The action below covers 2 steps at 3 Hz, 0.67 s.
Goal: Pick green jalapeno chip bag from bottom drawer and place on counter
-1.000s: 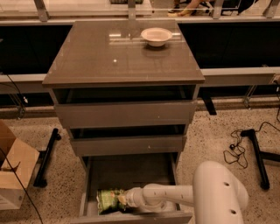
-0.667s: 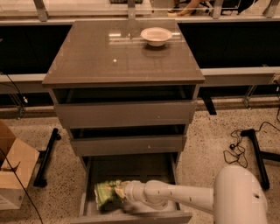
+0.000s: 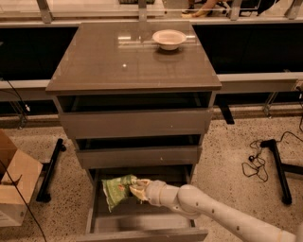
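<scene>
White plastic arm [image 3: 213, 212] is reaching in from 5 o'clock, crossing the right side of the bottom drawer [image 3: 137, 223], which is standing pulled out. Pincer [image 3: 134, 190] is sitting over the drawer's left half and pointing toward 9 o'clock, with its fingers clamping the right edge of the green jalapeno chip bag [image 3: 115, 189]. Bag is hanging at 9 o'clock of the pincer, crinkled and tilting, its lower corner drooping toward 7 o'clock. Can't tell whether it's touching the drawer floor. Pale print is showing near the gripped edge.

At 12 o'clock from the bag, the middle drawer [image 3: 139, 157] is sitting slightly open. The top drawer [image 3: 135, 123] above it is doing likewise, with dark gaps showing over both front panels.

Cardboard box [image 3: 14, 184] is standing on the speckled floor [image 3: 232, 151] at 9 o'clock of the cabinet. A black stand leg [image 3: 49, 170] is lying between box and cabinet. At 3 o'clock, a second black stand leg [image 3: 279, 168] and a loose black cable [image 3: 255, 160] are lying on the floor.

Glossy grey-brown table [image 3: 109, 61] is topping the cabinet and reflecting light spots. White bowl [image 3: 169, 38] is sitting upright on it toward 1 o'clock, near the far edge. Beyond it, a pale ledge [image 3: 260, 21] is running left to right, with a metal post [image 3: 43, 9] rising at 11 o'clock.
</scene>
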Each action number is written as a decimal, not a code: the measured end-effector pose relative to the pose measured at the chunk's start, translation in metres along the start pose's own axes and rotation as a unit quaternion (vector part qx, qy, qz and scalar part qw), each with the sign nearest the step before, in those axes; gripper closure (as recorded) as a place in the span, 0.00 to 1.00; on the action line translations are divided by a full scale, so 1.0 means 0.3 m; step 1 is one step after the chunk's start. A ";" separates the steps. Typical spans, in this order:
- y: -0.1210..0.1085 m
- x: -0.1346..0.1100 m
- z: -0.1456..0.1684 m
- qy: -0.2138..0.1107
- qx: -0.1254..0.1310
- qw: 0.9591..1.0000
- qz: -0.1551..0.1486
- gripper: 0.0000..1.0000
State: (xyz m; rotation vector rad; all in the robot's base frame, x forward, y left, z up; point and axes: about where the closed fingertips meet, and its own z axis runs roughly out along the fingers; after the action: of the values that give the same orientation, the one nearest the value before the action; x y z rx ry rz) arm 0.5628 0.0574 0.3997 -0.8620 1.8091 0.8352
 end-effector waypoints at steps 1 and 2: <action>0.089 -0.225 -0.176 -0.036 -0.042 0.996 -0.067 1.00; 0.212 -0.529 -0.362 -0.077 -0.092 0.977 -0.174 1.00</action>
State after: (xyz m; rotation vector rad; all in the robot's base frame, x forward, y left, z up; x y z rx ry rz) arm 0.5113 0.0322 0.5940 -1.1608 1.4072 0.8236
